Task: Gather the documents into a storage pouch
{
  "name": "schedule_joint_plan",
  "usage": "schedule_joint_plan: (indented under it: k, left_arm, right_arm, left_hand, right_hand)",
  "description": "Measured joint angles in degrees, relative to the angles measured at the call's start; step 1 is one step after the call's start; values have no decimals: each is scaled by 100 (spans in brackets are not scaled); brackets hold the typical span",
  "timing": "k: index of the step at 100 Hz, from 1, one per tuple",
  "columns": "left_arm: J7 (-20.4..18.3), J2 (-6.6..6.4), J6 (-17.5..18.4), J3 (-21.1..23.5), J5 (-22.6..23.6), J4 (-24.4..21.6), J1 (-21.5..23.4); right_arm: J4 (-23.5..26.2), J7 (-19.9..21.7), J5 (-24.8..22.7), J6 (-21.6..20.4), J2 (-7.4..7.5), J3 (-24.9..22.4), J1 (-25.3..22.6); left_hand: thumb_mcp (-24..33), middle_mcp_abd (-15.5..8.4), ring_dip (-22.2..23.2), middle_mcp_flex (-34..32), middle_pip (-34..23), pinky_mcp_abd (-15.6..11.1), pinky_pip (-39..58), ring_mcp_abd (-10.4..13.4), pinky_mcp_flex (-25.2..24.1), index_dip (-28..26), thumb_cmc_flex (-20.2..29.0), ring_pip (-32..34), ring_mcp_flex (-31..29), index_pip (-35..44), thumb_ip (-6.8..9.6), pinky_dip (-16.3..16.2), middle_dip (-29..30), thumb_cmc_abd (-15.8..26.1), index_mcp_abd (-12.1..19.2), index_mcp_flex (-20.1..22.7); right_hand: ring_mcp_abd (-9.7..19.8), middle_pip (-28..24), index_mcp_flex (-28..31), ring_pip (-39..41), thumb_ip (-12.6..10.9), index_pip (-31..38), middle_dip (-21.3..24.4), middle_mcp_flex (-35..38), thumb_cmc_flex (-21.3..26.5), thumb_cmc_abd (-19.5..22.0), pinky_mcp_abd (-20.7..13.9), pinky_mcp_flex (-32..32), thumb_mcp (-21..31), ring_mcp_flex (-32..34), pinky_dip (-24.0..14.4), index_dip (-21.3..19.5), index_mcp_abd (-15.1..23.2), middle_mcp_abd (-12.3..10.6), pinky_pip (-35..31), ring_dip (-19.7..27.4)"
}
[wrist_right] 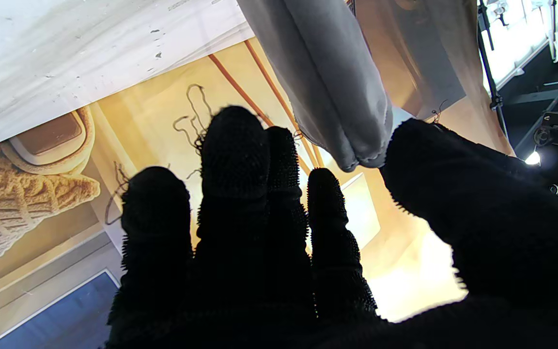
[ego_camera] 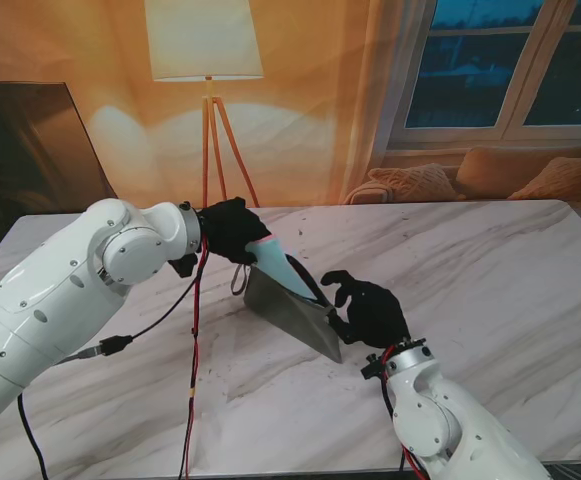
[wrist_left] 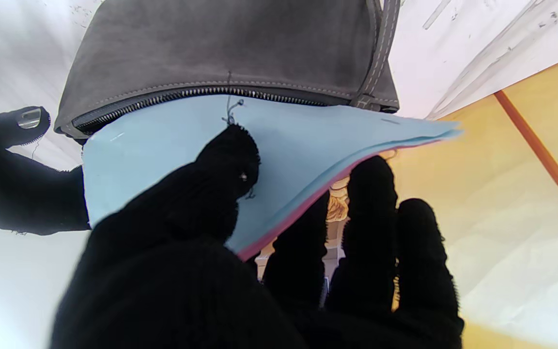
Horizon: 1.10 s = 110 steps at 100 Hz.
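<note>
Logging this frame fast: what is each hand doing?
Left hand: shut on the blue papers, at the pouch mouth.
Right hand: at the pouch's corner; grip cannot be told.

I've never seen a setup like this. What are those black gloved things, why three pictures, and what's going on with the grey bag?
Those are a robot's two hands in black gloves, on white arms. One camera looks down from the robot's stand; the other two sit on its wrists, looking along the fingers, so their pictures appear upside down. On the marble table stands a grey zip pouch, tilted. The left hand pinches a stack of sheets, light blue on top, and has their edge in the pouch's open zip. The right hand is at the pouch's other end; whether it grips is unclear.
</note>
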State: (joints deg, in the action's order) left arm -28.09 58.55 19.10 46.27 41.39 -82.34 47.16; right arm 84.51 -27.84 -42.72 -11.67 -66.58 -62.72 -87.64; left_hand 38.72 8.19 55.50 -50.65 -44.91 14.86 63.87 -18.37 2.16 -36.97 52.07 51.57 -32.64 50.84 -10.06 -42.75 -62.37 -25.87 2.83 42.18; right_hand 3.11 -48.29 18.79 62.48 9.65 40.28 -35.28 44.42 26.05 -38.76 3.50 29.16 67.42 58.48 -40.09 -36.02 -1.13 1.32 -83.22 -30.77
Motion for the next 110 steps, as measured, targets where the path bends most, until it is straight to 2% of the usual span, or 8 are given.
schedule_joint_plan:
  k: [22,39,54,68,84,89,97,110]
  left_arm:
    - [-6,-8,125,-143,8,22,-113]
    - [61,-8,189,-303,111,53,-227]
    - [68,4,182,-520,-32,132,-386]
    - [50,17,139,-609,-67,144,-452]
    - [89,43,131,-718,-188,227,-516]
    - [133,49,187,-777,-195,275,-552]
    - [281,74,276,-819,-195,353,-578]
    - [570,136,340,-833,-194,469,-579]
  right_arm:
    - [62,45,-22,214,-1,31,-27]
    - [86,185,14,233,4,56,-37]
    - [133,285,75,253,7,56,-60]
    - [143,312,87,239,8,48,-70]
    - [153,351,105,220,13,47,-75]
    - [159,368,111,220,14,47,-76]
    - [175,403,130,225,16,48,-80]
    - [204,456,158,241,19,49,-90]
  left_hand:
    - [0,3,4,0,-22,-4,0,0,0,-1,0,52,0,-30,0,0,-4,0,0,0]
    - [2,61,190,0,-307,-10,0,0,1,6,-3,273,0,-30,0,-1,-75,0,-6,0]
    - [287,64,296,0,-537,-12,56,-1,61,559,-302,399,-15,-24,0,-4,-77,0,-31,7]
    - [291,64,343,-3,-667,-12,113,-3,127,888,-469,477,-173,-40,1,-7,-77,0,-136,22]
    - [277,66,286,7,-661,-4,116,-7,127,935,-675,341,-166,-119,2,-7,220,143,-185,35]
    - [212,68,142,67,-513,-3,116,-7,127,935,-673,138,-161,-190,4,-7,345,143,-192,35]
    - [212,68,-238,76,91,8,116,-5,126,936,-640,-240,-127,-310,5,-7,600,143,-202,35]
    - [88,73,-654,-169,581,91,172,-5,331,965,-121,-445,-259,-333,5,-7,909,157,-199,37]
  right_hand:
    - [0,-19,0,0,0,67,0,-2,-29,-89,11,-50,0,0,0,-50,-93,8,0,0]
    - [0,-20,0,0,-7,64,0,-59,-118,-89,16,-59,-11,0,0,-51,-99,44,0,0]
    - [-8,-14,0,0,-4,58,0,-59,-130,-89,18,-60,-24,0,0,-6,-119,57,-1,0]
    - [-8,-1,19,0,-4,0,0,-59,-130,-87,19,-62,-26,0,0,-2,-120,58,-1,0]
    - [-8,19,19,0,-4,-2,0,-59,-130,-84,19,-64,-27,0,0,2,-120,71,-1,0]
    - [-8,21,19,0,-4,-3,0,-59,-130,-83,19,-65,-28,0,0,3,-120,71,-1,0]
    - [-8,22,19,0,-4,-4,0,-59,-130,-80,19,-73,-28,0,0,4,-114,73,-1,0]
    - [-8,23,19,0,-4,-20,0,-59,-130,-72,19,-92,-30,0,0,8,-101,74,-1,0]
